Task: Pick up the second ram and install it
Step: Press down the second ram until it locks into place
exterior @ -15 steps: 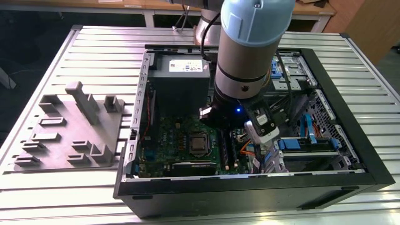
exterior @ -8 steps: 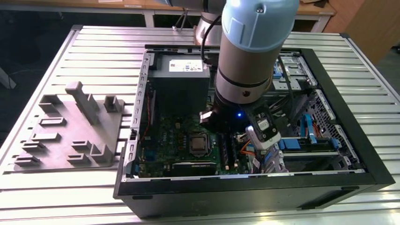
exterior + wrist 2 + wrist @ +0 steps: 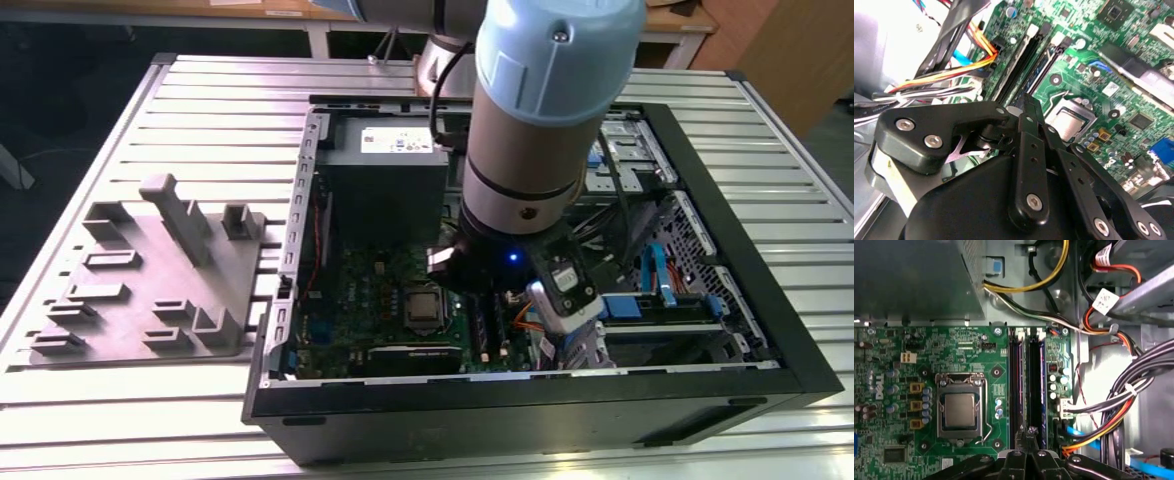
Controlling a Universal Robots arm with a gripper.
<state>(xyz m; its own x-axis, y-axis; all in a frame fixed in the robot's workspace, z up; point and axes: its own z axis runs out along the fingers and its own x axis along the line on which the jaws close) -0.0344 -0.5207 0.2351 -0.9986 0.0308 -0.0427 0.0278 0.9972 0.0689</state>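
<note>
My gripper (image 3: 1026, 434) is down inside the open computer case (image 3: 747, 300), with its black fingertips (image 3: 1028, 106) pressed together and nothing visible between them. The tips sit over the near end of the long black memory slots (image 3: 1019, 390) on the green motherboard (image 3: 974, 360). A thin dark blue-green strip, the ram (image 3: 1042, 390), stands on edge in the slot next to the fingertips; in the second wrist view the ram (image 3: 1046, 65) runs away from the tips. I cannot tell whether the fingers touch it. The arm's wrist (image 3: 534, 200) hides part of the slots in the exterior view.
The processor socket (image 3: 960, 409) lies beside the slots. Bundles of black, orange and yellow cables (image 3: 1114, 405) crowd the other side. The grey power supply (image 3: 380, 170) fills the case's far end. A grey fixture tray (image 3: 147, 280) lies on the slatted table at the exterior view's left.
</note>
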